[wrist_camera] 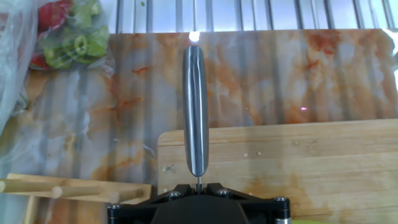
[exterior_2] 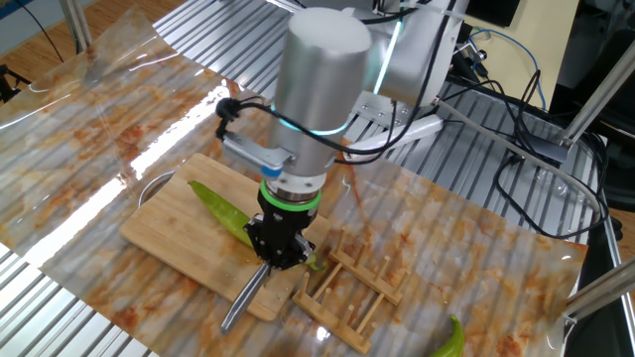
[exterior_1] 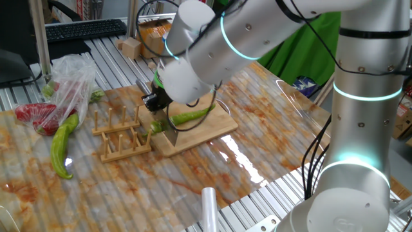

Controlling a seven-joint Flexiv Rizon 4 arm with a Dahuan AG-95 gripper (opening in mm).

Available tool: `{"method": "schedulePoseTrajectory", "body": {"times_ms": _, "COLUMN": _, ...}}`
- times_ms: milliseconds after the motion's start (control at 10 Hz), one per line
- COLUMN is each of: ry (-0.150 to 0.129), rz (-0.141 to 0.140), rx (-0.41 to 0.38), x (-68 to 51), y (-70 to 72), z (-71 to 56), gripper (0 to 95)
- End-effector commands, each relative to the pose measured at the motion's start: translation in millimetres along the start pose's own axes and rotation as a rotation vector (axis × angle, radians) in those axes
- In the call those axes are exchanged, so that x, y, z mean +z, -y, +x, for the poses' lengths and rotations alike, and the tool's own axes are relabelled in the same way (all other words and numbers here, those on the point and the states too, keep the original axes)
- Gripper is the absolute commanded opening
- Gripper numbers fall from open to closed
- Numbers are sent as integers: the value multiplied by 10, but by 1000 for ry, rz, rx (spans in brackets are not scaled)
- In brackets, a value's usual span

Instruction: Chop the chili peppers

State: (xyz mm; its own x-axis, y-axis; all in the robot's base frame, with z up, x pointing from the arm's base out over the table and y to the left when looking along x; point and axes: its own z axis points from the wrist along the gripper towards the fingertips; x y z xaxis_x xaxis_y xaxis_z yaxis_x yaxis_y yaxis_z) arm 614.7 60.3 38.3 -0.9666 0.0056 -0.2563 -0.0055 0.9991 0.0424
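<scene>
We hold a knife (exterior_2: 245,296) in our single hand (exterior_2: 279,248), the fingers clamped together on its blade just beyond the steel handle, with the hand tilted steeply down over a wooden cutting board (exterior_2: 174,218) on the table (exterior_2: 476,248).

The chili pepper (exterior_2: 220,209), slim and green, lies flat on that board. In the other fixed view its long axis runs diagonally, from the board's far left toward our hand, and its near end disappears just under the hand. In one fixed view the pepper (exterior_1: 191,116) stretches away to the right of the hand (exterior_1: 156,102), and the blade (exterior_1: 171,135) drops to the board near its left end.

The blade appears to cross the pepper's length rather than run along it. Actual contact is hidden.
</scene>
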Motion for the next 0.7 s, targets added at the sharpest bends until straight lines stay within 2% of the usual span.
{"method": "schedulePoseTrajectory", "body": {"times_ms": 100, "ry": 3, "rz": 25, "rx": 1, "x": 128, "y": 10, "z": 9, "gripper": 0}}
{"method": "schedulePoseTrajectory", "body": {"times_ms": 300, "ry": 1, "rz": 23, "rx": 2, "x": 100, "y": 10, "z": -16, "gripper": 0}}
{"method": "schedulePoseTrajectory", "body": {"times_ms": 400, "ry": 3, "rz": 17, "rx": 5, "x": 98, "y": 10, "z": -83, "gripper": 0}}
{"method": "schedulePoseTrajectory", "body": {"times_ms": 700, "ry": 10, "rz": 21, "rx": 8, "x": 169, "y": 17, "z": -159, "gripper": 0}}
